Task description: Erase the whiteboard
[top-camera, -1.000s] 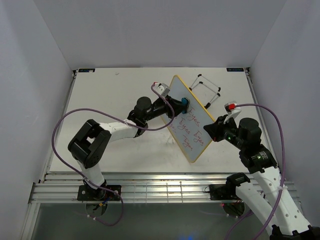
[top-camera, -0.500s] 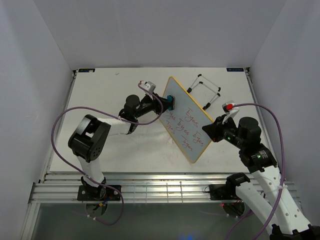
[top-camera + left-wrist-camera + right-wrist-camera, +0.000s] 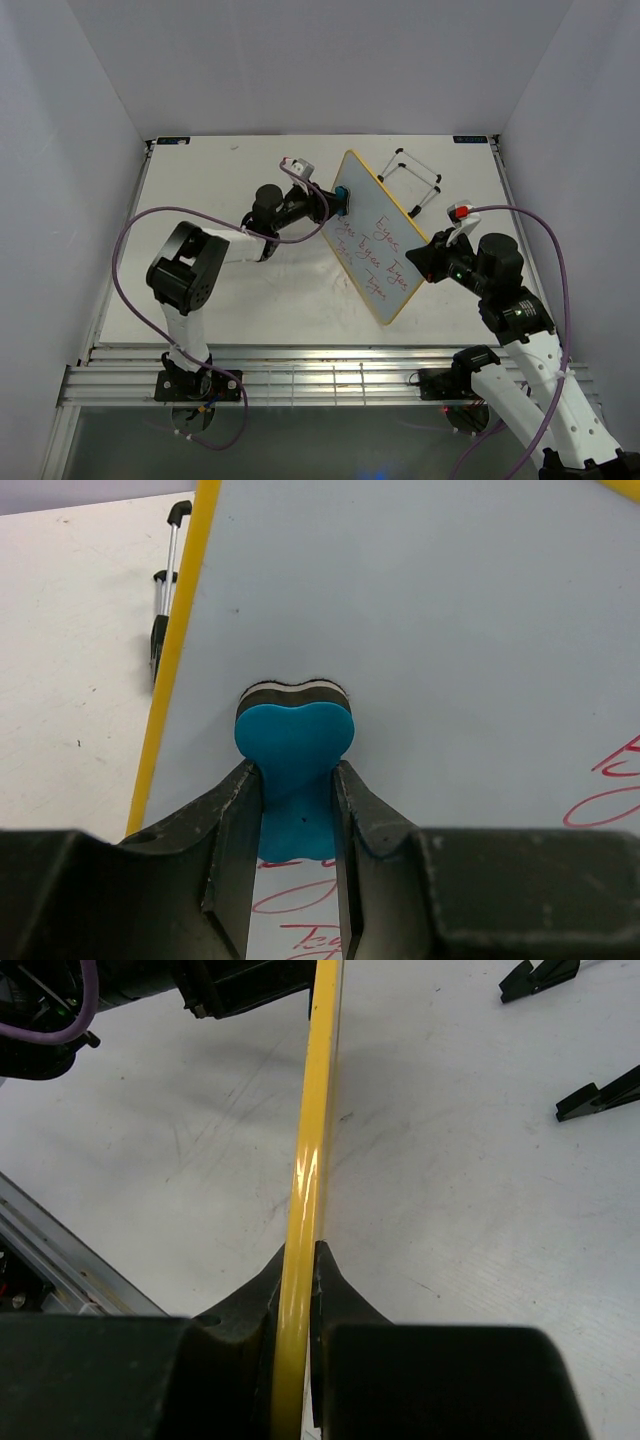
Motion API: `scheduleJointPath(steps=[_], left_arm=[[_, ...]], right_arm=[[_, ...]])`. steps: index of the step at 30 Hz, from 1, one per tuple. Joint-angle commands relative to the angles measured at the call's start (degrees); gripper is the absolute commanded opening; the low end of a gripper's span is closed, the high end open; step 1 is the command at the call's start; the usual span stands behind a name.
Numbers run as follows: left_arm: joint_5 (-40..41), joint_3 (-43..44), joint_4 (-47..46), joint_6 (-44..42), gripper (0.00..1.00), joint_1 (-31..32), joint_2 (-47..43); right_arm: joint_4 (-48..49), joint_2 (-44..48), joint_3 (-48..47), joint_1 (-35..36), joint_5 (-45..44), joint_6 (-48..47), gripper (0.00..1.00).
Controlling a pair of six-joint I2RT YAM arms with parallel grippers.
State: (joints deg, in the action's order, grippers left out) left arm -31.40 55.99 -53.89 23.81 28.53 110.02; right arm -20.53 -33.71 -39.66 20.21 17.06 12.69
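Within right gripper (image 3: 300, 1252), whiteboard (image 3: 380, 240) edge, likely tilted

I dragged the left gripper (image 3: 338, 200) and its small blue bone-shaped eraser (image 3: 293, 742) across the white yellow-framed whiteboard (image 3: 375, 210), from its upper middle out to its left edge.
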Motion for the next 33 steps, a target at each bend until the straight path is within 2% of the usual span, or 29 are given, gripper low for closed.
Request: scheduleJointPath(steps=[1,4,10,13,15,18,25,33], left_arm=[[1.50,1.06,-0.08,-0.87,0.00,6.34,-5.85],[4.40,1.32,1.94,-2.71,0.00,12.30,-8.93],[17.93,-1.83,5.20,-7.71,0.00,24.26,-15.00],[24.61,-4.47,5.37,-9.75,0.00,28.84,-16.15],[25.33,-5.53,5.37,-9.49,0.00,30.08,-16.41],[29.09,-7.47,5.64,-9.40,0.00,30.00,-16.68],[36.49,-8.44,13.97,-12.04,0.00,27.72,-20.10],[33.25,-13.54,14.60,-8.43,0.00,16.57,-19.32]], right_arm=[[5.67,-0.03,-2.18,2.82,23.11,1.20,0.08],[5.94,-1.00,-1.83,2.82,21.44,1.02,0.08],[8.40,-1.79,-1.65,2.82,18.27,3.13,0.08],[9.11,-2.14,-3.22,2.73,17.75,4.27,0.08],[9.11,-2.23,-3.93,2.82,17.57,4.45,0.08],[8.93,-2.15,-4.90,2.82,17.13,4.45,0.08],[5.86,-1.18,-5.52,2.82,11.33,2.08,0.08],[5.42,-0.65,-7.45,2.82,12.38,2.25,0.08]])
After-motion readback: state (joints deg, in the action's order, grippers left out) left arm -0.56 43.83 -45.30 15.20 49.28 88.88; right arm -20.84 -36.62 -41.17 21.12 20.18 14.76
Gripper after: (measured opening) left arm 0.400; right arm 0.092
